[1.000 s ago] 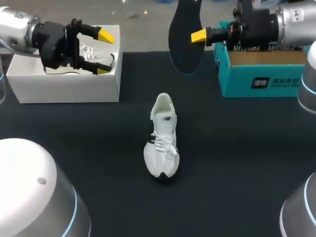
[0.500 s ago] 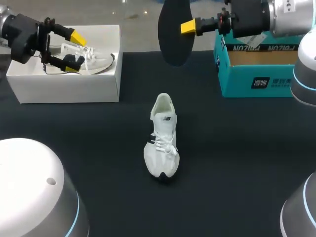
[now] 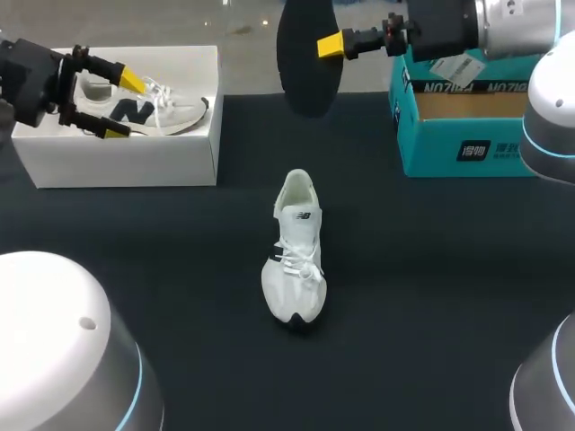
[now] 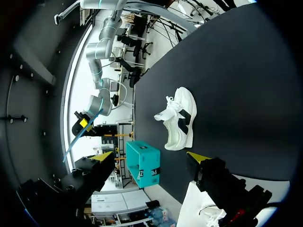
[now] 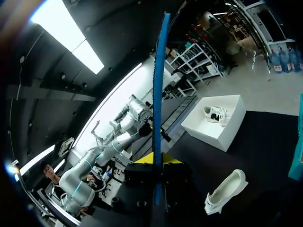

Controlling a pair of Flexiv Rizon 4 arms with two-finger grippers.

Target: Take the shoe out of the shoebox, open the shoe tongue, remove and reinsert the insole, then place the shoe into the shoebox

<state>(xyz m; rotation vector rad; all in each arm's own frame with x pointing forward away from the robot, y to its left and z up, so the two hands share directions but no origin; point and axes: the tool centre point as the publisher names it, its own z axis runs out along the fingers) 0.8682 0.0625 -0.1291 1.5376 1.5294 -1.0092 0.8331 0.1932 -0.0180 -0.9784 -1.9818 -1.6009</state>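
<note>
The insole [image 3: 301,67] is clamped in the right tool [image 3: 331,45], beyond the shoe [image 3: 295,260]; the left tool [image 3: 123,106] is spread wide, empty.

Print on the teal box [image 3: 436,148] front — a logo on the white shoe [image 3: 295,260]

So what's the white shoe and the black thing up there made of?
The shoe looks like white fabric, matte with no shine, on a darker sole. The insole is probably foam: thin, matte black, and its edge looks blue.
</note>
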